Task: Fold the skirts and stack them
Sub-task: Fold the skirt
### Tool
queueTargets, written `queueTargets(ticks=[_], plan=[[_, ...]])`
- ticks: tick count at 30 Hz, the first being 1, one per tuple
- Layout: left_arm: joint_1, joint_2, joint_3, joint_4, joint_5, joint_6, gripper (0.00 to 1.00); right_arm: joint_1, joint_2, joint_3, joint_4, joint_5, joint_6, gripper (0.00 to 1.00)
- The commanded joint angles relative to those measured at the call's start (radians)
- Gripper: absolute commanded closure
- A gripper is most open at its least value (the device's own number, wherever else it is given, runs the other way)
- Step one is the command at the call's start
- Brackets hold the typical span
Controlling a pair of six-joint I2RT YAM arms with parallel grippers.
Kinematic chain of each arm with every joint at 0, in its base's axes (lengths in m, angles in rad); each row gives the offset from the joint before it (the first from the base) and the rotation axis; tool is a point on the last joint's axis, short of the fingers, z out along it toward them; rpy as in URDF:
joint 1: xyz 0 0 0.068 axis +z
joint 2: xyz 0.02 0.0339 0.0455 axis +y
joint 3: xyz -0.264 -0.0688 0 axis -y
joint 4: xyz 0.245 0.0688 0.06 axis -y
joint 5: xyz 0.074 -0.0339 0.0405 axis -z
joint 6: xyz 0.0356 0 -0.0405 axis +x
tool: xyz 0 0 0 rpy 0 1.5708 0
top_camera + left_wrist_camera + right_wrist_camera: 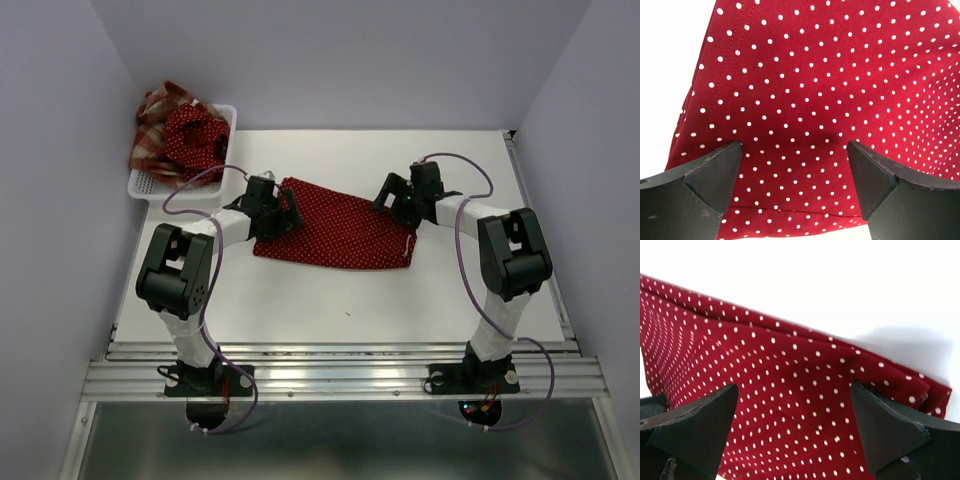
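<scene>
- The left gripper (794, 148) stands with its jaws spread wide and nothing clamped between them. Its matte black, wedge-shaped fingers (710, 175) have rough edges.
- Directly under and ahead of it lies the flat dark red cloth skirt with tiny white polka dots (830, 90). The weave is smooth, and a stitched hem line runs ahead and to the left of the left finger. A soft shadow falls on the cloth between the tips. Whether the tips touch it cannot be told.
- The right gripper (794, 388) is likewise wide apart and holds nothing. The same skirt fills the space between its fingers, and a layered, creased edge crosses ahead of them, with the smooth white table (330, 300) beyond.
- Well beyond the left gripper and to its left, a white plastic mesh basket (148, 186) holds a crumpled red-and-cream plaid skirt (150, 125) and a bunched second dark red dotted skirt (195, 135).
</scene>
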Motion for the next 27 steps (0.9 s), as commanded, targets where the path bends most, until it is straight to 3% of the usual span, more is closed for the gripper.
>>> queueTargets(ticks=[1, 9, 15, 19, 23, 27], plan=[[-0.007, -0.036, -0.075, 0.012, -0.014, -0.015, 0.01, -0.021, 0.058, 0.079, -0.028, 0.048, -0.036, 0.0], [-0.068, -0.117, -0.195, 0.026, -0.013, -0.09, 0.01, -0.021, 0.077, 0.202, -0.139, -0.067, -0.235, 0.0], [-0.1, -0.266, -0.201, -0.008, -0.07, -0.135, 0.01, -0.021, -0.043, 0.233, -0.256, -0.083, -0.305, 0.0], [-0.1, -0.366, -0.138, -0.086, -0.131, -0.098, 0.01, -0.021, -0.153, 0.179, -0.294, -0.017, -0.305, 0.0], [-0.09, -0.401, -0.066, -0.166, -0.292, -0.076, 0.01, -0.021, -0.25, 0.087, -0.343, 0.129, -0.27, 0.0], [-0.03, -0.351, -0.043, -0.193, -0.271, -0.058, 0.01, -0.021, -0.29, 0.013, -0.346, 0.152, -0.262, 0.0]])
